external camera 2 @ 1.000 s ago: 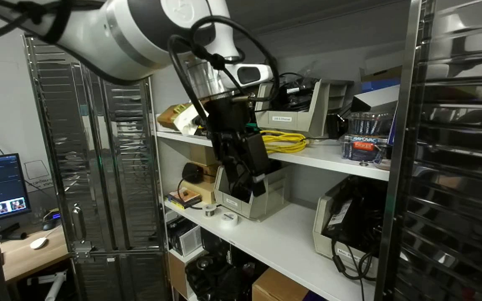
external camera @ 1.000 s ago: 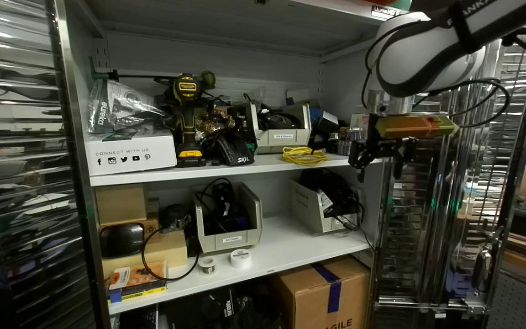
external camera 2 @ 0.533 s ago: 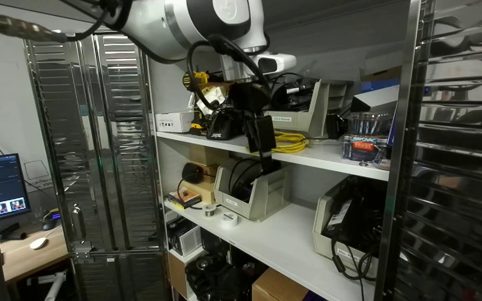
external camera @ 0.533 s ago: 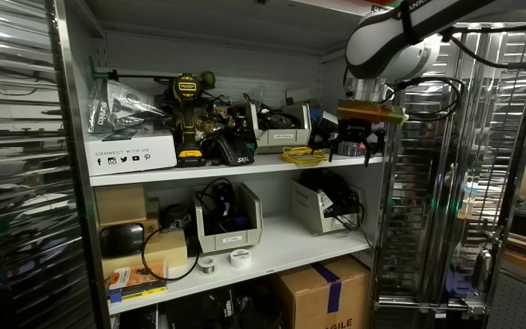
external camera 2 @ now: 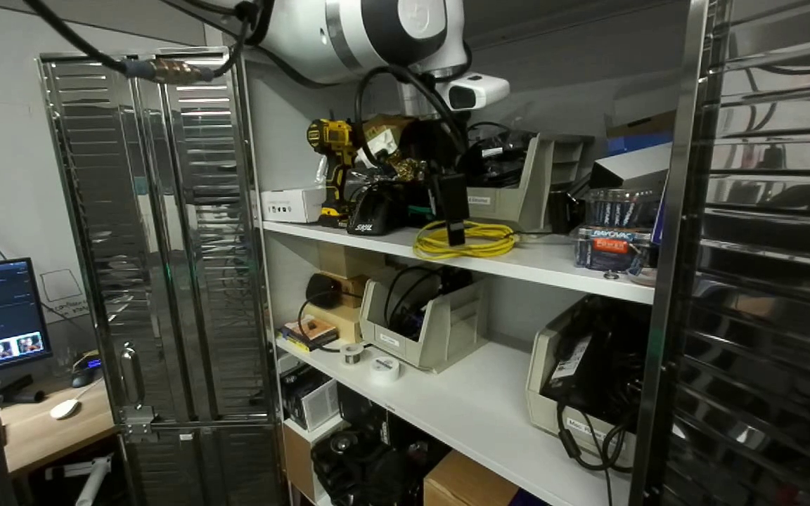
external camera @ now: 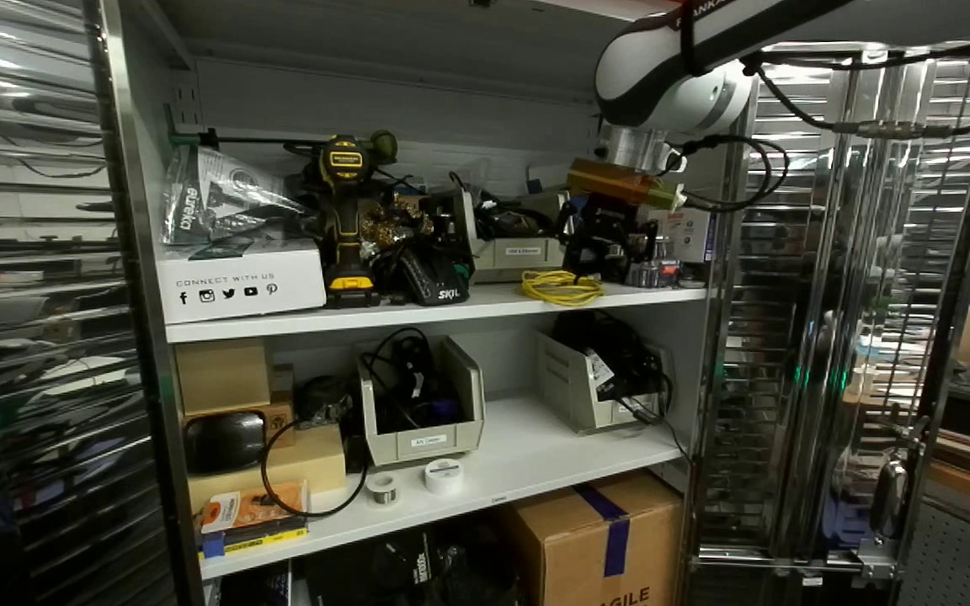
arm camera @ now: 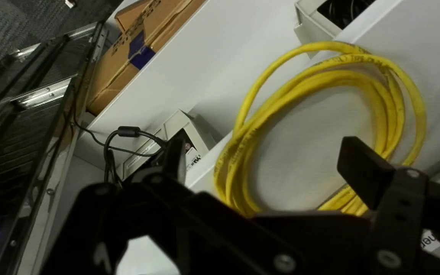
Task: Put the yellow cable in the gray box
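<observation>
The coiled yellow cable [external camera: 562,288] lies at the front edge of the upper shelf, also seen in the other angle [external camera 2: 496,244] and in the wrist view [arm camera: 239,151]. Three gray bins show: one on the upper shelf right behind the cable [external camera: 519,254] [external camera 2: 493,204], and two on the middle shelf [external camera: 428,444] [external camera: 559,379], all holding dark cables. My gripper [external camera: 609,263] is open and empty, fingers pointing down at the coil [external camera 2: 455,233]. In the wrist view its fingertips [arm camera: 266,154] stand wide apart, with part of the coil between them. I cannot tell whether they touch it.
A yellow-black drill [external camera: 345,219] and a white box [external camera: 241,282] stand left on the upper shelf. Battery packs [external camera 2: 612,246] stand on its other end. White rolls [external camera: 444,477] lie on the middle shelf. Shiny cabinet doors [external camera: 796,353] flank the shelves.
My arm has moved in toward the upper shelf, bringing the open gripper from in front of the shelves to the yellow cable. The cable and bins have not moved.
</observation>
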`<state>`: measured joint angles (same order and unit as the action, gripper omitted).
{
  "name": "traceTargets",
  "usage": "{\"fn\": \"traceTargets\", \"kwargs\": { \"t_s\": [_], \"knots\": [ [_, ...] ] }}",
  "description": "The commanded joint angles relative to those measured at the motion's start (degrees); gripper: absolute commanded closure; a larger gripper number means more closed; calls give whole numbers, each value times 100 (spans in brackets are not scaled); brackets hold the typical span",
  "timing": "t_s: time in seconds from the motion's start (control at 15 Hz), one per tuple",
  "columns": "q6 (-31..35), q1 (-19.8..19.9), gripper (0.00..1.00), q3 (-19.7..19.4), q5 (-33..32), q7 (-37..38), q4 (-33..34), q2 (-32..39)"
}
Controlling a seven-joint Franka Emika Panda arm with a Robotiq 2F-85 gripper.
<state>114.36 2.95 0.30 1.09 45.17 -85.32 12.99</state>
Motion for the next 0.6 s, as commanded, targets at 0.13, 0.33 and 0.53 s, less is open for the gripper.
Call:
{"fn": "traceTargets", "kwargs": {
  "t_s": [0.13, 0.33, 0.53],
  "knots": [
    [-586, -233, 0, -221, 13, 239, 1224, 863],
    [-781, -285, 0, -285, -8, 258, 1580, 1164],
    [-968, -319, 26, -339, -19, 239, 1799, 1287]
  ]
}}
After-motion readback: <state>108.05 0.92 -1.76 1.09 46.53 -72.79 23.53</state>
